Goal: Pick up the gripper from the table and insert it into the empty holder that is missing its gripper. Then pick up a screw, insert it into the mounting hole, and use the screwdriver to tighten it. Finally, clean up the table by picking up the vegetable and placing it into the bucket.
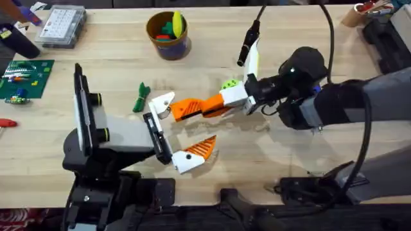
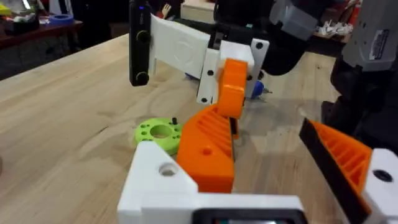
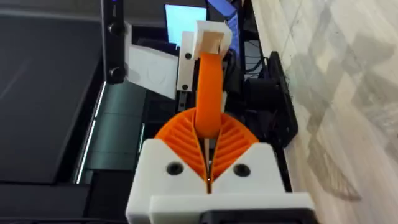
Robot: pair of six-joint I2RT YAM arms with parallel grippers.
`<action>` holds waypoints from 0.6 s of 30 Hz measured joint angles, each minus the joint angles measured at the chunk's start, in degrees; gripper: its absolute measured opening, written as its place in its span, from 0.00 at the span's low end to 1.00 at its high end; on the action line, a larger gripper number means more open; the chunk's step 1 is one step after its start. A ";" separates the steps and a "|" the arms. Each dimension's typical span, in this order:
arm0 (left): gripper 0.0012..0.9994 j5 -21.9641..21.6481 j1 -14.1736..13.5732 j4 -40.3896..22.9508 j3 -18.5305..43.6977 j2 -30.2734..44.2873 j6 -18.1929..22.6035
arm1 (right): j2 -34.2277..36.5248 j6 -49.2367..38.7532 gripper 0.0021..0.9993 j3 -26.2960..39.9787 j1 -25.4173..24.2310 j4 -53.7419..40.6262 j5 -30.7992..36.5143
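Pinching ribbed tapered orange gripper [image 1: 192, 107], ribbed-padded right tool [image 1: 226, 102] beside angular white holder [image 1: 162, 101]

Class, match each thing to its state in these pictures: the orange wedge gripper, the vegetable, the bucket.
Things:
1. orange wedge gripper
2. vegetable
3. bucket

States:
A. holds toy foods
B. clamped in the right gripper
C. lying on the table beside the holder

Pairs: 1-B, 2-C, 3-A
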 joint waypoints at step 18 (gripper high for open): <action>0.99 0.02 0.00 -0.02 -0.01 -0.01 0.00 | 0.00 0.00 0.01 0.00 0.19 0.86 0.20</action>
